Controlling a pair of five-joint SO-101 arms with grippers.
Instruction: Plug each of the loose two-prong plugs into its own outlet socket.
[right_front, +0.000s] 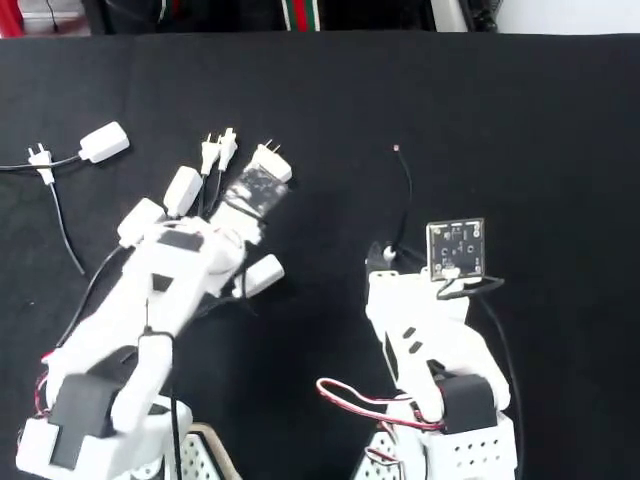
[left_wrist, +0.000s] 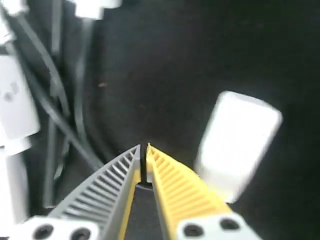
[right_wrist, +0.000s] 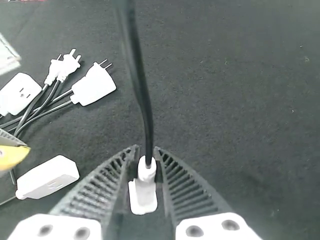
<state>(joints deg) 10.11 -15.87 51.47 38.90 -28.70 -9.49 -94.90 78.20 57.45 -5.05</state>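
At far left of black table (right_front: 560, 100): white outlet socket (right_front: 104, 142) on its cord, small two-prong plug (right_front: 40, 158) just beside it. Ahead of left arm (right_front: 150, 300): pair of slim plugs (right_front: 219, 150) side by side, flat white plug (right_front: 271, 160) next along. Left gripper (left_wrist: 144, 150) fingers pressed together, pinching a thin black cable, tips near loose socket block (left_wrist: 237, 142). Farther right, well apart from that cluster: right gripper (right_wrist: 145, 148) clamped on white plug (right_wrist: 142, 192), black cable (right_wrist: 137, 85) running away from it across table
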